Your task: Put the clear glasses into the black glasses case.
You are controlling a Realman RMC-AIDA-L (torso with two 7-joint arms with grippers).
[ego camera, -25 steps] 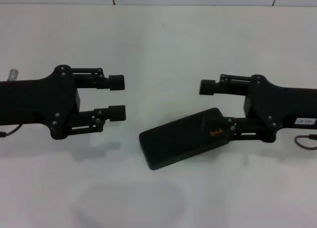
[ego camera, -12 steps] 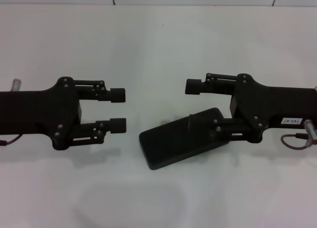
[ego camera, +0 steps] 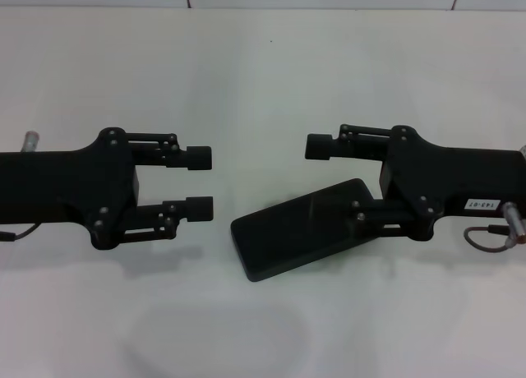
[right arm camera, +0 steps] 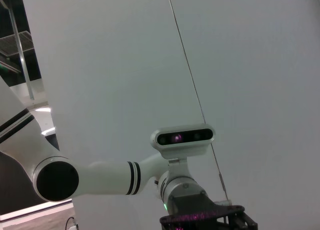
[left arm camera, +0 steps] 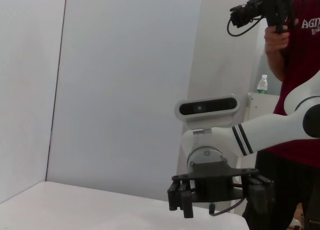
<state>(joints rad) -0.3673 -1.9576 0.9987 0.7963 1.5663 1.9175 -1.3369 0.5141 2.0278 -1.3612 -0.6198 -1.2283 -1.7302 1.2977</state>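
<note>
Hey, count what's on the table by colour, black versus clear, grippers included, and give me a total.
Black: 3, the left gripper, open; the right gripper, open, over the case's end; the case, closed.
Clear: 0, only a faint shadow at the near edge.
Total: 3

Head camera looks steeply down on white table (ego camera: pixel 271 74); wrist cameras face horizontally, each framing the opposite arm.
</note>
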